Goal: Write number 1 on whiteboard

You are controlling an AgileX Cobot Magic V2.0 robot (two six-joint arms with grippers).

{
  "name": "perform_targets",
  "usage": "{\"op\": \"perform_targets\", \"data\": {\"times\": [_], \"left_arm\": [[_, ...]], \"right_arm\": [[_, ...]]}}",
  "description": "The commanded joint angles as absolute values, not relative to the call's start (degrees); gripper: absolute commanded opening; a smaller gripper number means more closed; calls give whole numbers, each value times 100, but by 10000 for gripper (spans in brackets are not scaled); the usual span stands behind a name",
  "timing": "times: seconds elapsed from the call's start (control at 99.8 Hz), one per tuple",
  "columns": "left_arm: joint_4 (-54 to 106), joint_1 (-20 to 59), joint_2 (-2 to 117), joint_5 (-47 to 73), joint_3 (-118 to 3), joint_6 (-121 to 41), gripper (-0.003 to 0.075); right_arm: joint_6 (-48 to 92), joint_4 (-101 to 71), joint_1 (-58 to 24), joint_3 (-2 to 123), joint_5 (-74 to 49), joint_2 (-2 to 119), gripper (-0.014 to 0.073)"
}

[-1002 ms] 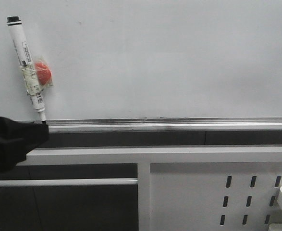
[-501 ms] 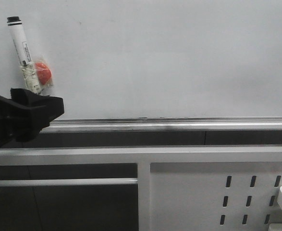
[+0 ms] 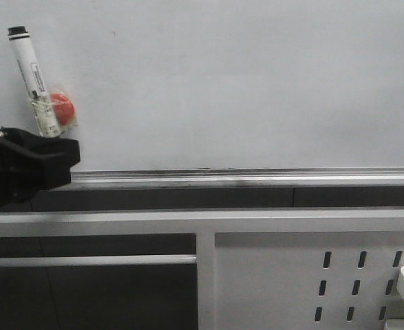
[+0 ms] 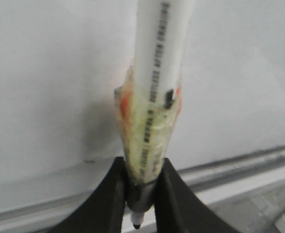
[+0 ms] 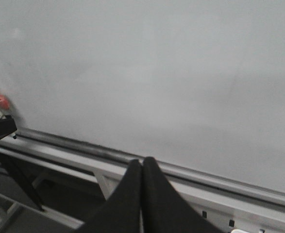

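My left gripper point(image 4: 141, 194) is clamped on the lower end of a white marker point(image 3: 31, 75), its dark tip poking out below the fingers point(image 4: 103, 204). The marker leans slightly against the whiteboard point(image 3: 243, 82), near its left edge, with a red blob point(image 3: 62, 110) taped to the barrel (I can't tell what it is). I see no stroke on the board. My right gripper point(image 5: 142, 194) is pressed shut on nothing, in front of the tray rail point(image 3: 257, 177).
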State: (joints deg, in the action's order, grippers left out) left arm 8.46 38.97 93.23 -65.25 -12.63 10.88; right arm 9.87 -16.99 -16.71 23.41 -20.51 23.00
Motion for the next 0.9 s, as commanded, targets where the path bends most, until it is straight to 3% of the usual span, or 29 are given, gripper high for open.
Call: {"op": "perform_targets", "data": {"times": [0.0, 0.371, 0.441, 0.692, 0.892], "left_arm": [[260, 3913, 9182, -7701, -1235, 1084, -20], [-1692, 3913, 9079, -6255, -1398, 669, -20], [-2158, 3913, 8940, -5553, -1606, 564, -20], [-3923, 3971, 7930, -2131, -2710, 348, -20], [-4248, 4163, 7522, -1456, -2917, 348, -20]], "right_arm": [[1053, -1729, -1855, 2617, -1849, 2550, -69], [1923, -1729, -3673, 3236, -2207, 4098, -61], [2001, -1667, -4000, 3395, -2196, 4477, -9], [2001, -1203, -4398, 3983, -2223, 5621, 319], [2009, -1203, -4518, 4328, -1914, 6056, 339]]}}
